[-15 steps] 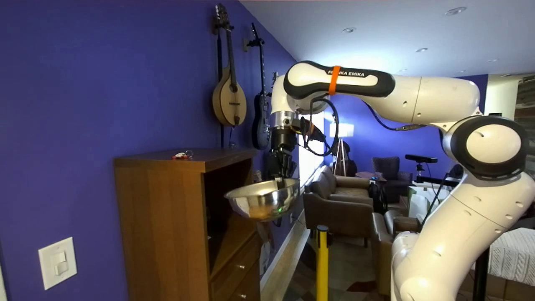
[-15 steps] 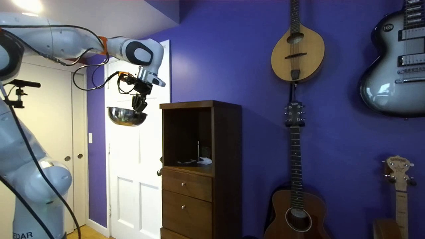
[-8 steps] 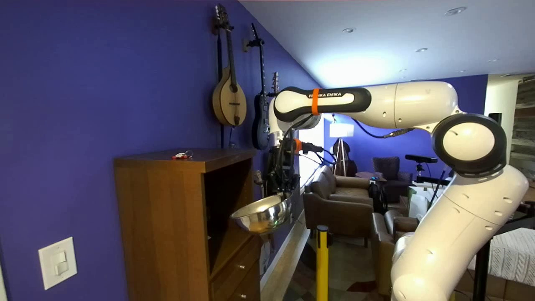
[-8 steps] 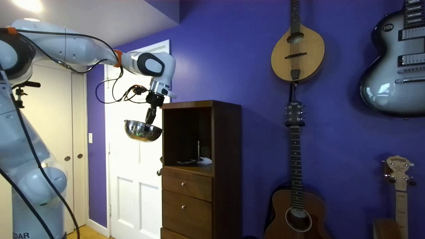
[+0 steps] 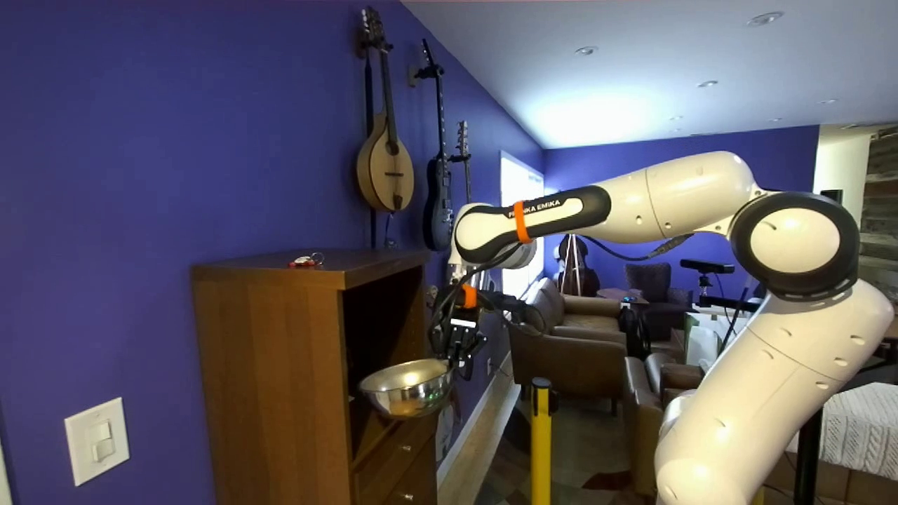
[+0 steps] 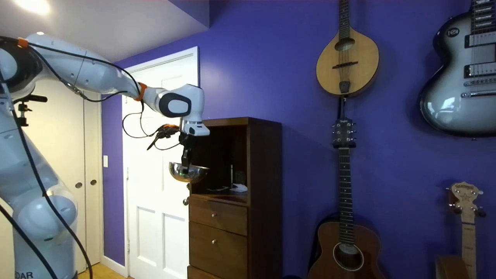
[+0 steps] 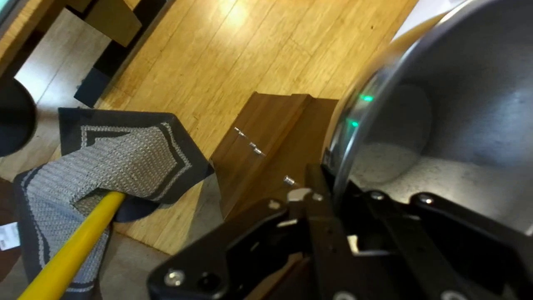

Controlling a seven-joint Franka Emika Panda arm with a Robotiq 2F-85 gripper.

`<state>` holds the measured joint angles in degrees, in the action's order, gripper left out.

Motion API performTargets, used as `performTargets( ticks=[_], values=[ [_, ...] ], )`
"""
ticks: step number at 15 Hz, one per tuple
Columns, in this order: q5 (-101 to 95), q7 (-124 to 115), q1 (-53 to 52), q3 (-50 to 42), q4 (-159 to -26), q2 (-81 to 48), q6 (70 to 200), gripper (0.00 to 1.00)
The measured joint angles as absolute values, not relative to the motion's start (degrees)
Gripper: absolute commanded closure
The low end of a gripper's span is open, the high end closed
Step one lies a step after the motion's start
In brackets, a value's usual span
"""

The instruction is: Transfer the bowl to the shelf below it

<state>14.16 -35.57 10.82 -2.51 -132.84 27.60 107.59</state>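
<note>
This looks like the living room of a home, with a brown leather sofa (image 5: 565,344), an upholstered armchair (image 5: 649,282) and a plank floor (image 7: 266,54), and with a teardrop-bodied mandolin (image 6: 360,66), an acoustic guitar (image 6: 346,228) and an electric guitar (image 6: 449,100) hung on the purple-blue wall (image 6: 255,73).

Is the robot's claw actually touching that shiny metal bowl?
Touching: the wrist view shows the gripper clamped on the rim of the bowl, one finger inside it, one outside.
</note>
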Motion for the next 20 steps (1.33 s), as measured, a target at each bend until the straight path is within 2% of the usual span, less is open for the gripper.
performTargets(
  ticks=[1, 2, 3, 4, 8, 16, 20],
  values=[
    [14.2, -37.5, 11.0, -2.0, -135.3, 28.1, 111.0, 0.98],
    [14.2, -39.5, 11.2, -1.7, -137.6, 28.7, 114.0, 0.93],
    [14.0, -39.8, 11.2, -1.5, -138.8, 28.9, 114.8, 0.93],
    [14.0, -39.7, 11.2, -1.5, -138.9, 28.8, 114.6, 0.98],
    [12.9, -40.8, 11.4, -1.3, -139.5, 28.6, 116.6, 0.98],
    [5.4, -53.2, 14.8, 2.9, -147.6, 26.9, 141.7, 0.98],
    [5.7, -54.7, 14.7, 2.7, -148.1, 26.3, 148.2, 0.98]
  ],
)
